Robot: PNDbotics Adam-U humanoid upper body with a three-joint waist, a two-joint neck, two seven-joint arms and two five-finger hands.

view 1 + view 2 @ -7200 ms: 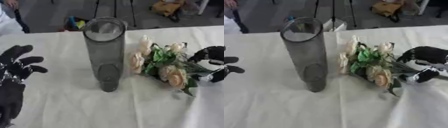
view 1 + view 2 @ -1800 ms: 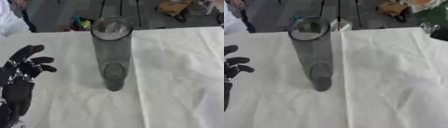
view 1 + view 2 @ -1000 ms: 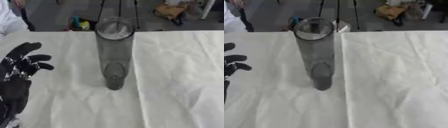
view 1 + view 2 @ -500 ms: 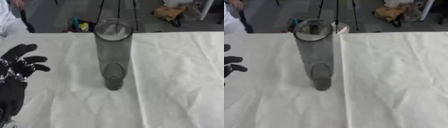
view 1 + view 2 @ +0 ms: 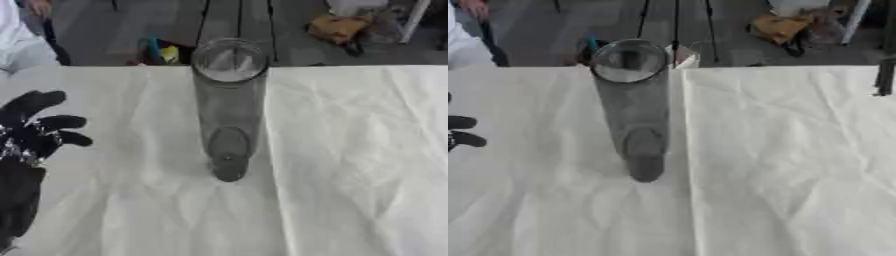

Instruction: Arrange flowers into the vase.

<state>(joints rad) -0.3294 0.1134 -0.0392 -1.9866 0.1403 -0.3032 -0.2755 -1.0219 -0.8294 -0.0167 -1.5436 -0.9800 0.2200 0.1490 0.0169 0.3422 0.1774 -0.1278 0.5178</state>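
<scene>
Standing upright at the frame's centre on the white tabletop [image 5: 350,150], the clear vase [image 5: 229,107] is still waiting empty, since the flowers have left view with the right hand, while the left hand [image 5: 31,135] is hovering open, holding nothing, at the left edge.

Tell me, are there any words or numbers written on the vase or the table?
None can be read: the clear vase is plain and the white tablecloth has only creases. The left robot hand shows no writing either.
</scene>
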